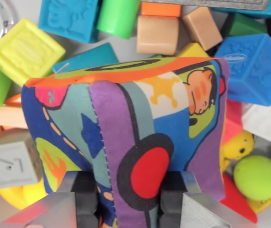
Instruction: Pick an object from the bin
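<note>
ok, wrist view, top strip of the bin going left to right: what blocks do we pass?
Yellow block → teal-blue block → green cylinder → tan wooden block → smaller tan block → blue embossed cube. The fabric cube pinched in the gripper sits below that strip.

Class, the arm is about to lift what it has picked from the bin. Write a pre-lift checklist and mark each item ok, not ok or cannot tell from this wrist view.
1. Gripper shut on the fabric cube: ok, both fingers press its lower edge.
2. Grip centred on the cube: cannot tell, only one edge is pinched.
3. Cube free of neighbours: cannot tell, its far side is hidden.
4. Blue block apart from the cube: cannot tell, they overlap in this view.
5. Grey block clear of the fingers: ok.
</note>
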